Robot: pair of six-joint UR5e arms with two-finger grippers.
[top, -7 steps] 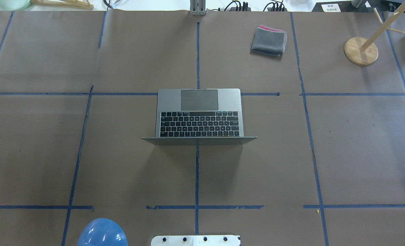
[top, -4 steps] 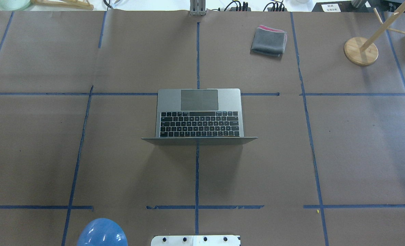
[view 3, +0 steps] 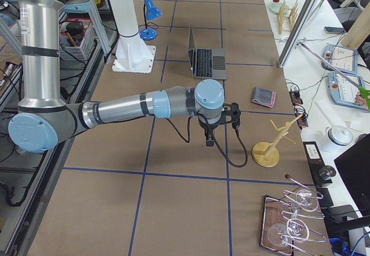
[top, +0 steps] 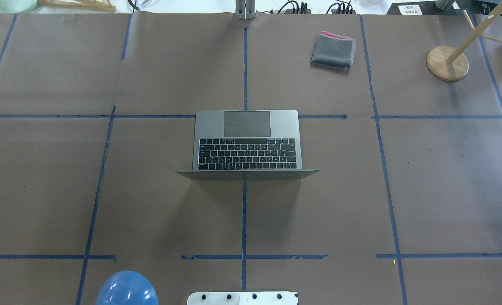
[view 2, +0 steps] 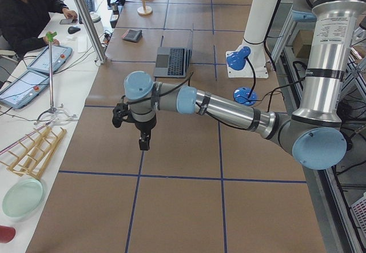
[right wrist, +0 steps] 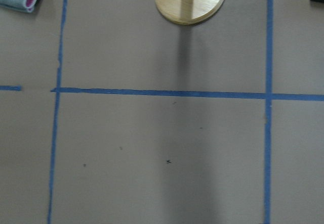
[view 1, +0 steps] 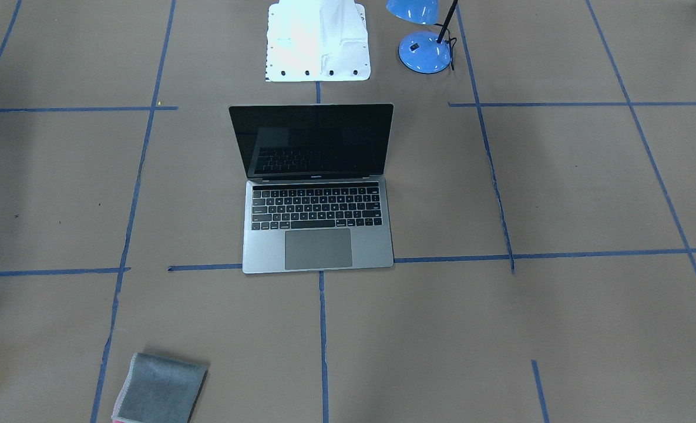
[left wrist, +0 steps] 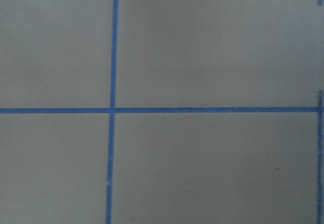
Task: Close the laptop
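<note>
The slim space-grey metal laptop (top: pixel 246 142) sits open in the middle of the brown paper-covered worktop (top: pixel 445 178). Its lid stands up on the side nearest the robot's white base plate (view 1: pixel 318 41), and its black screen is dark. The keyboard and trackpad face away from the robot, and the trackpad edge lies along one of the blue tape lines. Set against the overhead pictures from a second ago, I see no difference. The laptop lies in the same spot, the lid stands at the same angle, and neither arm has entered that view.

The arms show only from the ends of the worktop. The left pincer (view 2: pixel 144 144) hangs pointing down over bare paper toward the robot's left end, well apart from the laptop. The right pincer (view 3: pixel 209 141) hangs the same way toward the right end, near the round wooden base of a peg stand (view 3: pixel 265 154). From these side views I cannot tell whether either pincer is spread or pressed together. The wrist cameras show no fingers, but paper, tape lines and, on the right one, the stand's base and a corner of a grey cloth.

A folded grey cloth with a pink edge (top: pixel 333 51) lies near the top edge of the overhead view, well apart from the laptop. A blue desk lamp (view 1: pixel 424 51) stands just beside the base plate.
</note>
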